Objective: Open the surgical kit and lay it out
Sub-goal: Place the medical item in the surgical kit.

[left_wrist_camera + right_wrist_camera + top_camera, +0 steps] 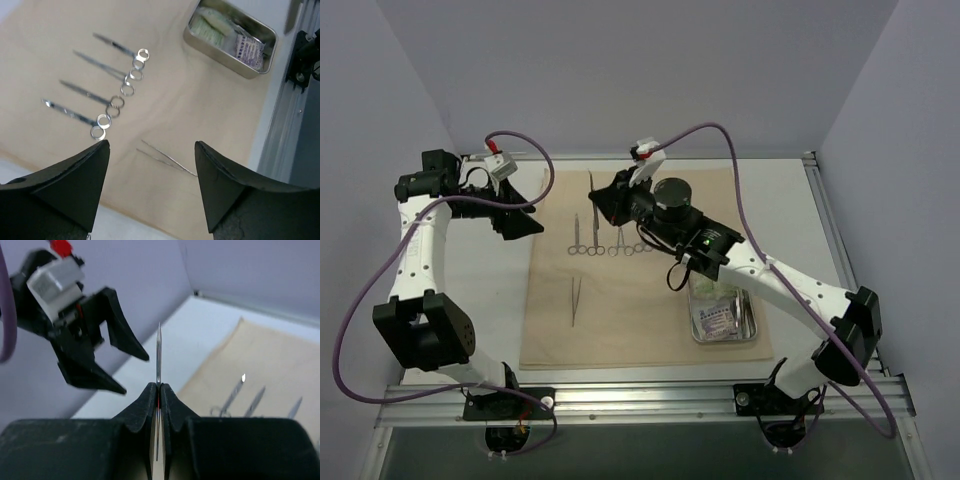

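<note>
Beige cloth wrap (640,335) spread flat on table (785,215). On it: four ring-handled clamps (115,102) in row, tweezers (575,300), steel tray (754,322) holding packets (245,47). Your right gripper (158,386): jaws pinching thin pointed steel instrument (158,352), tip up. Your left gripper (151,144): jaws spread, above cloth's left edge.

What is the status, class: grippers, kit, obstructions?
Left gripper open, empty. Right gripper shut on thin steel tool. Cloth wrap spread, four clamps in a row, tray on cloth. Nothing blocking seen.

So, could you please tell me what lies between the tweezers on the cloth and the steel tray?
Nothing: only bare beige cloth runs between the tweezers and the steel tray, clearest in the left wrist view.
</note>
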`<action>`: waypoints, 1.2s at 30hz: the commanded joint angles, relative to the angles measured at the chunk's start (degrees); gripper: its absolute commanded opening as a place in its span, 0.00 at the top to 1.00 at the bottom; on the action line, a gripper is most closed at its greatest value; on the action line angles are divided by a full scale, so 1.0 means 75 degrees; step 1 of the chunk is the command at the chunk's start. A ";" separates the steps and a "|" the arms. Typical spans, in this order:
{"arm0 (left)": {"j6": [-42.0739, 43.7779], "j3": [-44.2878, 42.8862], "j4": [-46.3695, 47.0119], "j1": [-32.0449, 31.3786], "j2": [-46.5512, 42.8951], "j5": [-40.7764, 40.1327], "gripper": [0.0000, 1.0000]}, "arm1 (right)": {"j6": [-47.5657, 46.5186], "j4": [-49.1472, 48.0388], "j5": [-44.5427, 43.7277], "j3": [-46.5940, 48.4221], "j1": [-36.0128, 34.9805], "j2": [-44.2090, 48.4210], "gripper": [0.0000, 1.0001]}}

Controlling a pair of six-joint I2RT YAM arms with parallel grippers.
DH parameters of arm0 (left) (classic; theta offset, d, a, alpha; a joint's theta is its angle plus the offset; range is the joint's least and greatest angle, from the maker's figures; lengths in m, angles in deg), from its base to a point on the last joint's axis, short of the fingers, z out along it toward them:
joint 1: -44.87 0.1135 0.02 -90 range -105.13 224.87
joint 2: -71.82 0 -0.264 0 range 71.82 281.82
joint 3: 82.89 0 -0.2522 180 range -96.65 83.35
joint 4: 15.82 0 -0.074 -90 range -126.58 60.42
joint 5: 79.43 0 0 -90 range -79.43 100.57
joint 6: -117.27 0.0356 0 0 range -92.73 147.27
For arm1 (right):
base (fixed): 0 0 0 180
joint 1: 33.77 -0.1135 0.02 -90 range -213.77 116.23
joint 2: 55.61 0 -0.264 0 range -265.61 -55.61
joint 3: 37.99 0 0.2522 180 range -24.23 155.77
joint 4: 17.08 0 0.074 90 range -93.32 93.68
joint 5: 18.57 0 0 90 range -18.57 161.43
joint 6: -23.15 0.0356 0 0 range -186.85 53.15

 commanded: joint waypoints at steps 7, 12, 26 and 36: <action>0.0562 -0.1310 -0.2230 -0.0993 -0.1097 0.2158 0.15 | -0.0736 -0.3818 0.1961 -0.0342 0.0102 -0.0197 1.00; -0.2218 -0.1147 0.0103 -0.1321 -0.1226 0.1410 0.26 | -0.0525 -0.4324 0.2079 -0.0377 -0.0015 -0.0373 1.00; -0.3113 -0.0901 0.0962 -0.1825 -0.1168 0.1232 0.55 | -0.0044 -0.5052 0.2055 -0.0741 0.0067 -0.0280 1.00; -0.2972 -0.1100 0.0704 -0.1825 -0.1132 0.1514 0.96 | 0.0213 -0.5145 0.2126 -0.0893 0.0266 -0.0245 1.00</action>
